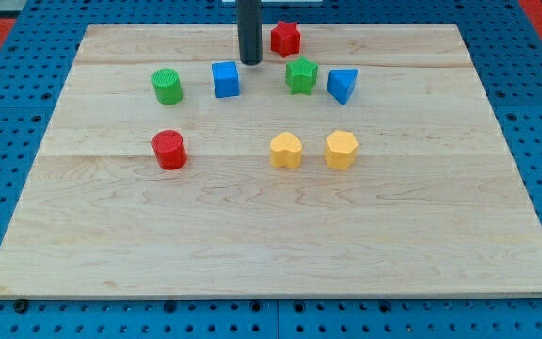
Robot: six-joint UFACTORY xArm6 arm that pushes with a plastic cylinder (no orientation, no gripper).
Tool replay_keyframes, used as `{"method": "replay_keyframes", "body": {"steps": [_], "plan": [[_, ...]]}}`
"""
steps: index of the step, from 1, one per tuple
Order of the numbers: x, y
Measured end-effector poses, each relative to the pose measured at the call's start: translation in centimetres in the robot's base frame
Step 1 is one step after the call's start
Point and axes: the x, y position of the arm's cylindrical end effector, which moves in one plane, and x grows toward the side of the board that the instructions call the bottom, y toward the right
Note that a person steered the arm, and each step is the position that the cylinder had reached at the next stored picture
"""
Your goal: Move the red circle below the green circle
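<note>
The red circle [169, 150] lies on the wooden board at the view's left, straight below the green circle [167, 86], with a gap between them. My tip [250, 61] stands near the view's top, just up and right of the blue cube [226, 79] and left of the red star-shaped block [286, 38]. The tip is far from both circles and touches no block.
A green star-shaped block [301, 75] and a blue triangular block [342, 85] lie right of the tip. A yellow heart-shaped block [286, 151] and a yellow hexagonal block [341, 150] lie mid-board. The board's edge [271, 298] borders a blue pegboard.
</note>
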Motion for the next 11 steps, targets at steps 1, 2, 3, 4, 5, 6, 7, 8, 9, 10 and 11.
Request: {"method": "replay_keyframes", "body": {"steps": [1,2,3,4,5,6,7,8,9,10,11], "plan": [[3.7,0.0],[9.8,-0.8],[16.7,-3.0],[21.1,-7.2],[19.7,-10.3],[18.6,-6.5],[18.6,-5.2],[17.6,-8.7],[14.2,-10.0],[12.4,-11.0],[10.8,-12.2]]}}
